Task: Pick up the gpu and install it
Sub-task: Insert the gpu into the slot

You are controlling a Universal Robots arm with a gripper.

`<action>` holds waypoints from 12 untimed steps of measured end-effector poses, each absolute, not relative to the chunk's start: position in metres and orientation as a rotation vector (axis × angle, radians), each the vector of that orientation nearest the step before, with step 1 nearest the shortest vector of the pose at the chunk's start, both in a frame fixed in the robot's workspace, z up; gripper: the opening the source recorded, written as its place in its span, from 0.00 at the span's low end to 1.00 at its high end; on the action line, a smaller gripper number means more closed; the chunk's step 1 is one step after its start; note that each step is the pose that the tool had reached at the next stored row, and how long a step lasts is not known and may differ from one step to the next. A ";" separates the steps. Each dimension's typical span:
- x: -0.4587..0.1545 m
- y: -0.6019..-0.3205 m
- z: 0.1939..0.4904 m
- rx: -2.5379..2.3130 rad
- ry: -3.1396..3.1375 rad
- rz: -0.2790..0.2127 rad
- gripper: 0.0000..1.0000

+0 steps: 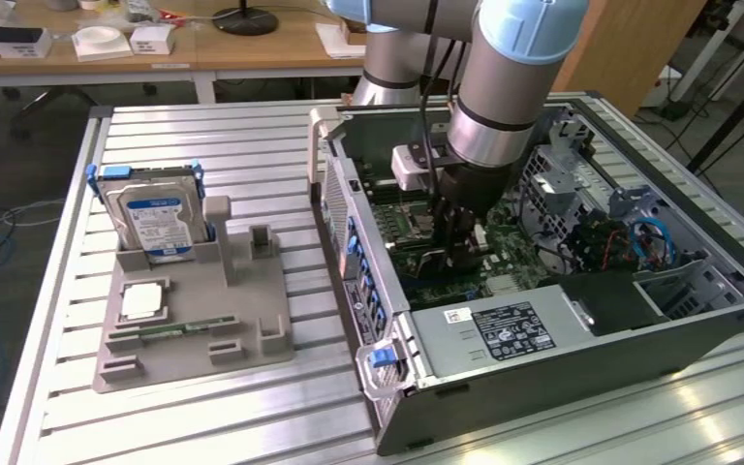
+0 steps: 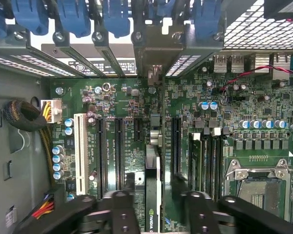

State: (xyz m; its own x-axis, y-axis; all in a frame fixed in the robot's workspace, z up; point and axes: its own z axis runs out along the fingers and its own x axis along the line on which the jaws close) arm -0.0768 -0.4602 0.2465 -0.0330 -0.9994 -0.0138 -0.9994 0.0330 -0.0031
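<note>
In the wrist view the fingers are seen standing apart, one on each side of the gpu, with a narrow gap to the card on either side, so the gripper is judged open and nothing is clamped. The gpu is set on edge directly between the fingers. Its long axis runs straight away from them along the motherboard toward the rear bracket openings, in line with the empty black slots beside it. Whether it is pressed fully home in its slot cannot be told. A white slot lies further to one side, beyond the black ones, and the bare CPU socket lies to the other. A sleeved cable bundle is kept against the case wall, well clear of the card. Beyond the card's far end a row of blue clips is ranged over the bracket openings. In the exterior view the arm is reached down into the open case, which is laid on its side toward the desk's edge at the exterior view's right. A grey holder carrying a hard drive is stood well apart, toward the opposite edge.
</note>
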 end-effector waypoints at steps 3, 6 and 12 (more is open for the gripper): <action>-0.077 -0.460 0.248 -2.176 2.249 0.011 0.51; -0.077 -0.460 0.257 -2.176 2.249 0.011 0.51; -0.077 -0.460 0.274 -2.177 2.250 0.009 0.51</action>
